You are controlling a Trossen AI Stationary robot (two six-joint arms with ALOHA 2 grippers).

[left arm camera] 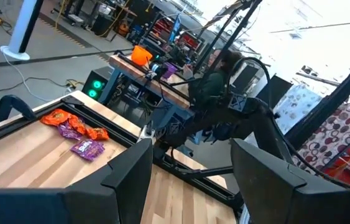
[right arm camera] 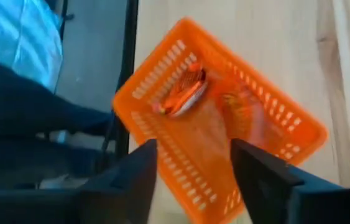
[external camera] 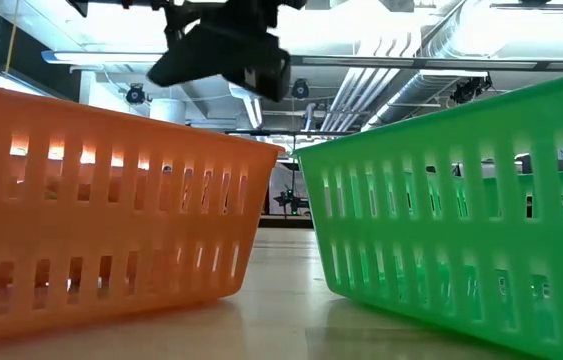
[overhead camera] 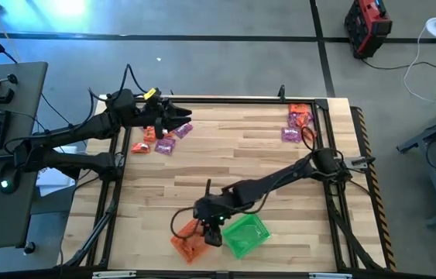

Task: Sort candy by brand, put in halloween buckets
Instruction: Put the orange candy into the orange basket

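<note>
Seen from above, a pale wood-plank counter (overhead camera: 233,163) with a dark metal frame fills the middle of the frame. At the upper left of the counter, the left gripper (overhead camera: 177,118) hangs over a loose heap of small, flat, shiny candy packets (overhead camera: 159,139), some orange-red and some purple. Its jaws stand apart, with nothing between them in the left wrist view.

At the lower centre, the right gripper (overhead camera: 213,231) hovers over the orange bucket (overhead camera: 188,240), a slotted, translucent plastic basket with a rectangular rim. In the right wrist view its jaws are apart and empty, and an orange-red packet (right arm camera: 184,91) lies on the basket's floor, with a second, blurred one beside it.

Just to the right, almost touching it, sits the bright green bucket (overhead camera: 245,235), the same slotted shape.

At the upper right corner of the counter lies a second small cluster of orange and purple packets (overhead camera: 296,122).
</note>
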